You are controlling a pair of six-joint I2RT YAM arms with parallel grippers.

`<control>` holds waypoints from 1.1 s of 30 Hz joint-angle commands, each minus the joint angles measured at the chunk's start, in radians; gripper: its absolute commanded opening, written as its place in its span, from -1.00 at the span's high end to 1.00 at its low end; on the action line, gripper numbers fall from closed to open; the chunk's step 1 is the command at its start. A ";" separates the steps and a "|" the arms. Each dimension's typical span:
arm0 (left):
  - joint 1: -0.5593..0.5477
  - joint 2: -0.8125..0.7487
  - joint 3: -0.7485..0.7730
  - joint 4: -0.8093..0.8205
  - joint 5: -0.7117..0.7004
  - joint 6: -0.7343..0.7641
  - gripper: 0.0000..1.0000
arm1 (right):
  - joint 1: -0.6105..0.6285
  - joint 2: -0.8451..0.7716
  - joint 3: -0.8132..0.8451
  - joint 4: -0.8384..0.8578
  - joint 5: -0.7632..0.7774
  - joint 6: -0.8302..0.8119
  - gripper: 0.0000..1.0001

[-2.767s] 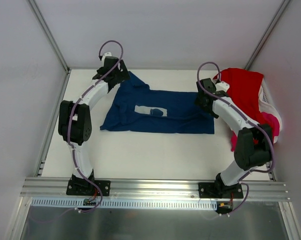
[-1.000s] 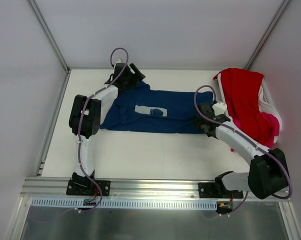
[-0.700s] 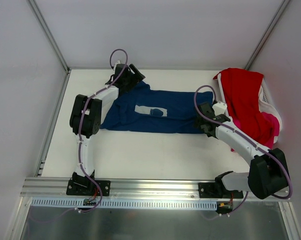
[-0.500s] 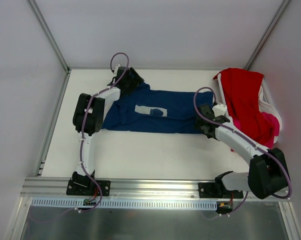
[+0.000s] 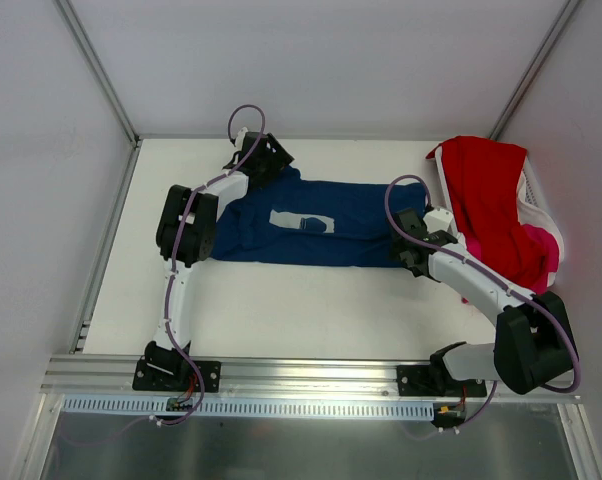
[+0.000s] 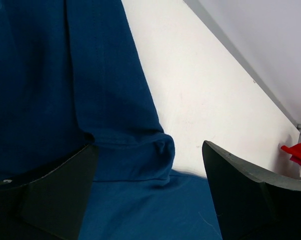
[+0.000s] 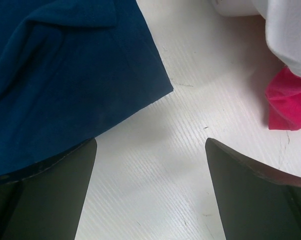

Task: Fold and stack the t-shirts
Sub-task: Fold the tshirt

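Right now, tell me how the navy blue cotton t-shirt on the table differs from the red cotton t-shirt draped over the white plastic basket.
The navy blue cotton t-shirt lies spread flat on the white table; the red cotton t-shirt hangs bunched over the white plastic basket. The navy one shows a pale chest print; the red one shows none in view. Neither is stacked yet.

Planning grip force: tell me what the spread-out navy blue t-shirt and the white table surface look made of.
Navy blue t-shirt: soft matte knit, likely cotton; creased, with stitched hems. White table surface: hard, matte, finely ribbed; maybe plastic or laminate.
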 commanded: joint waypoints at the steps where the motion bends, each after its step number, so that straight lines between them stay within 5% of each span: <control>1: -0.011 0.019 0.048 0.002 -0.028 -0.005 -0.70 | 0.004 0.014 0.004 -0.013 0.038 -0.012 -0.89; 10: -0.010 0.033 0.053 -0.027 -0.060 -0.016 -0.56 | 0.002 0.043 0.015 -0.012 0.038 -0.013 -0.89; 22: -0.011 0.050 0.059 -0.040 -0.073 -0.025 0.54 | 0.004 0.059 0.009 -0.005 0.042 -0.016 -0.88; 30: -0.010 0.056 0.063 -0.046 -0.079 -0.013 0.98 | 0.004 0.059 0.019 -0.005 0.042 -0.019 -0.87; 33: -0.008 0.036 0.060 -0.052 -0.082 0.010 1.00 | 0.004 0.056 0.067 -0.012 0.037 -0.038 -0.86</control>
